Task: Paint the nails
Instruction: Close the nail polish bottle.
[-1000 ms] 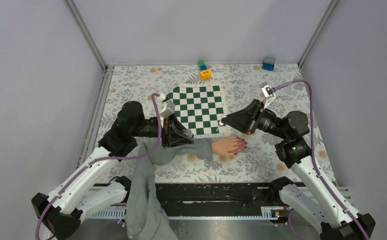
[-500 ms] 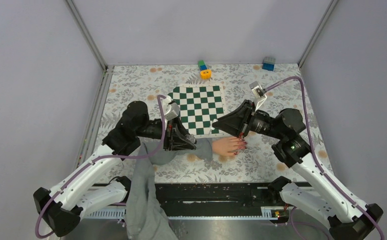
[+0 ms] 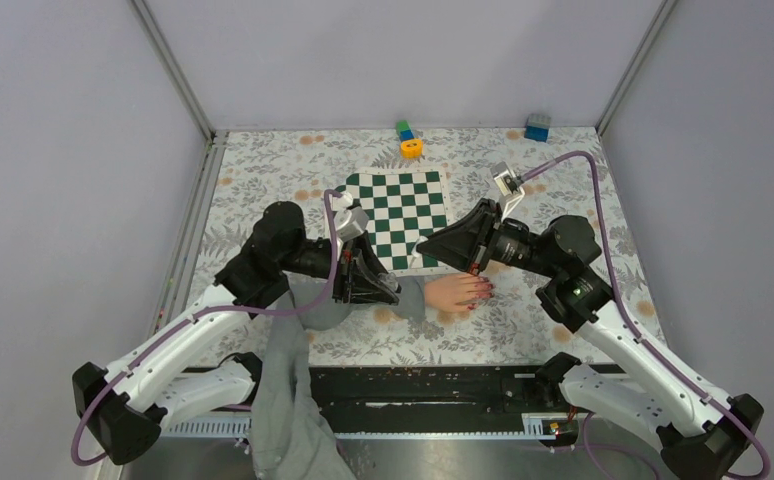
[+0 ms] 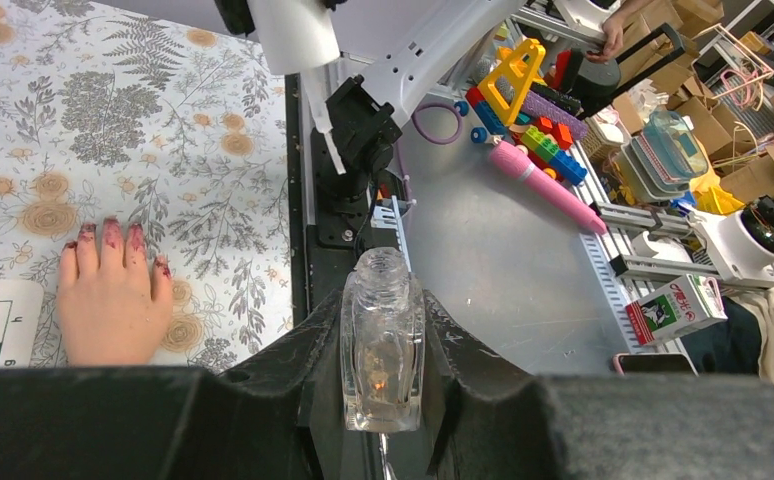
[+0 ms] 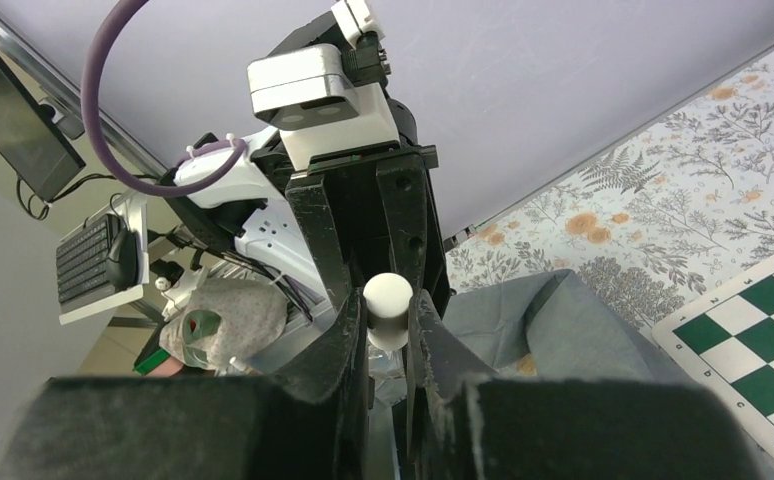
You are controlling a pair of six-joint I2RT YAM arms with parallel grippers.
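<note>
A pale pinkish hand with a grey sleeve lies flat on the floral table. Its dark red nails point right; they also show in the left wrist view. My left gripper hovers over the wrist, shut on a clear glass bottle with an open neck. My right gripper is high above and behind the hand, shut on a white round cap. A thin brush sticks out from under the cap.
A green and white chessboard lies just behind the hand. A yellow ring and green-blue blocks sit at the back, a blue block at the back right. A black rail runs along the near edge.
My left gripper has moved slightly with the bottle, mostly towards the near edge. My right gripper has moved left with the cap, towards the left gripper. The hand has stayed still.
</note>
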